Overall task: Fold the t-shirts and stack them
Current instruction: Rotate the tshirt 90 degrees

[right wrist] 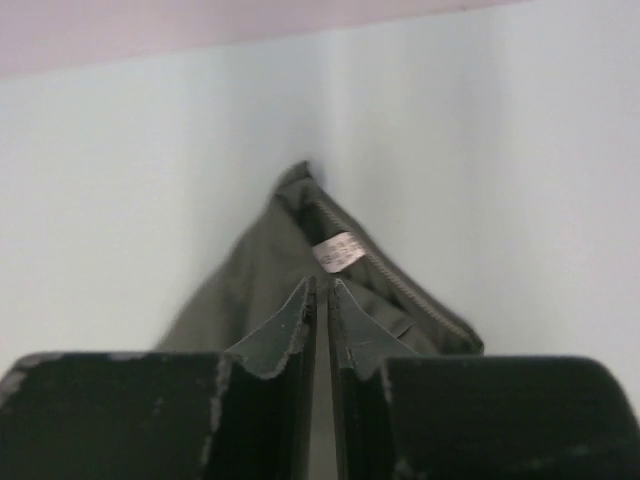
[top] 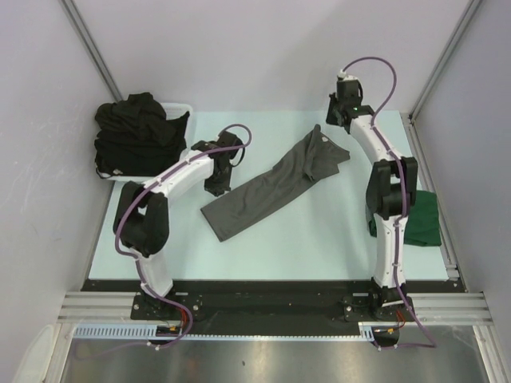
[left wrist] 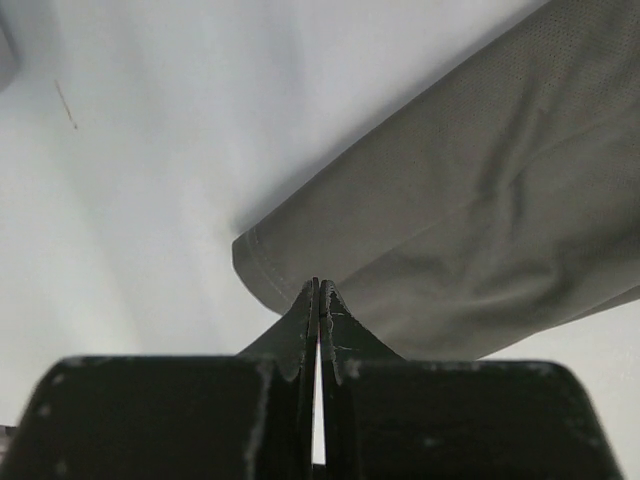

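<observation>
Top external: your charcoal t-shirt (top: 275, 185) slants near-left to far-right; left gripper (top: 216, 190) clenched empty at the hem, right gripper (top: 336, 125) at the collar, jaw state unclear.

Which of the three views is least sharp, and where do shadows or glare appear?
Right wrist view: softest, the neck label on the grey t-shirt is unreadable. Left wrist view: fabric weave sharp, soft shadow beside the hem. Top view: even light, glare on the metal plate at the bottom.
</observation>
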`<state>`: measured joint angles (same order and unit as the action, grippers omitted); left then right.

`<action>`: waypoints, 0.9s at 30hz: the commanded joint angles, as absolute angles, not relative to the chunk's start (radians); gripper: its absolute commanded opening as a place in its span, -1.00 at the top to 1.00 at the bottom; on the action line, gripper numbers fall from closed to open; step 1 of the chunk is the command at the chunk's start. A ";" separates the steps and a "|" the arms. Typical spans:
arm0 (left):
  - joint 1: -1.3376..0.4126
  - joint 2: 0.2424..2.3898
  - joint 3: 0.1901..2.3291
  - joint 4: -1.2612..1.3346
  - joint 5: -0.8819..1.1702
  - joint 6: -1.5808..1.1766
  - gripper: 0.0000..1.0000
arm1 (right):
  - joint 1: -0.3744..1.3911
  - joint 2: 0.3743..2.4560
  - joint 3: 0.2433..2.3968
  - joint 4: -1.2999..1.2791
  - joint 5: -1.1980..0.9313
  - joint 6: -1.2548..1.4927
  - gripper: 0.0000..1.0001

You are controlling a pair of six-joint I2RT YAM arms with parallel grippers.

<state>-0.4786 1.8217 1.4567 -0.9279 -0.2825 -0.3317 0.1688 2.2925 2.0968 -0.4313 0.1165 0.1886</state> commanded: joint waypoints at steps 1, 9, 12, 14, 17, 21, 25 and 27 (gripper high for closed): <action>-0.485 1.842 1.500 -0.873 -0.262 -0.324 1.00 | 0.199 2.116 2.033 -0.376 0.011 0.251 0.66; -0.480 1.861 1.627 -0.910 -0.311 -0.293 0.78 | 0.324 1.999 1.838 -0.411 -0.072 0.293 0.60; -0.479 1.848 1.667 -0.920 -0.344 -0.281 0.47 | 0.371 1.996 1.823 -0.477 -0.068 0.304 0.67; -0.474 1.839 1.701 -0.926 -0.363 -0.279 0.26 | 0.394 1.979 1.795 -0.486 -0.055 0.307 0.70; -0.460 1.832 1.758 -0.942 -0.386 -0.284 0.03 | 0.423 1.941 1.734 -0.479 -0.048 0.317 0.67; -0.456 1.806 1.824 -0.960 -0.432 -0.293 -0.08 | 0.459 1.931 1.677 -0.488 -0.075 0.337 0.67; -0.443 1.763 1.856 -0.973 -0.482 -0.302 -0.34 | 0.509 1.954 1.660 -0.495 -0.110 0.363 0.67; -0.431 1.734 1.847 -0.976 -0.482 -0.305 -0.35 | 0.528 1.962 1.663 -0.488 -0.141 0.391 0.66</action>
<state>-0.4538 1.8366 1.8050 -0.9531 -0.4225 -0.2901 0.4805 1.9991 1.6547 -0.5030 -0.0822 0.3367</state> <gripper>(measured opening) 0.663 0.166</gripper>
